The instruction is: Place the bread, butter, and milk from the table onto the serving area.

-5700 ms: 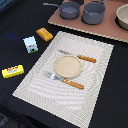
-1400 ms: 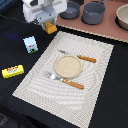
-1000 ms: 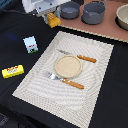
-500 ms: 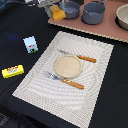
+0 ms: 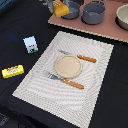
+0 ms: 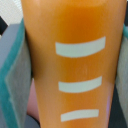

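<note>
My gripper (image 5: 58, 4) is shut on the bread (image 5: 60, 9), a golden-orange loaf, and holds it in the air at the top of the exterior view, near the board's left end. In the wrist view the bread (image 6: 70, 60) fills the frame between my grey pads (image 6: 12, 75). The milk (image 5: 31, 44) stands upright on the black table (image 5: 20, 20), to the exterior view's left of the serving area (image 5: 95, 95). The butter (image 5: 12, 71) lies flat on the table nearer the front left. The round tan plate (image 5: 67, 66) on the mat holds nothing.
A fork (image 5: 64, 80) and a knife (image 5: 80, 57) with orange handles flank the plate. A reddish-brown board (image 5: 102, 27) at the back carries grey pots (image 5: 93, 12) and a bowl (image 5: 122, 16) at the exterior view's right edge.
The bread was lying on the table by the mat's far left corner. My gripper came down on it, closed, and has lifted it up and toward the back of the scene.
</note>
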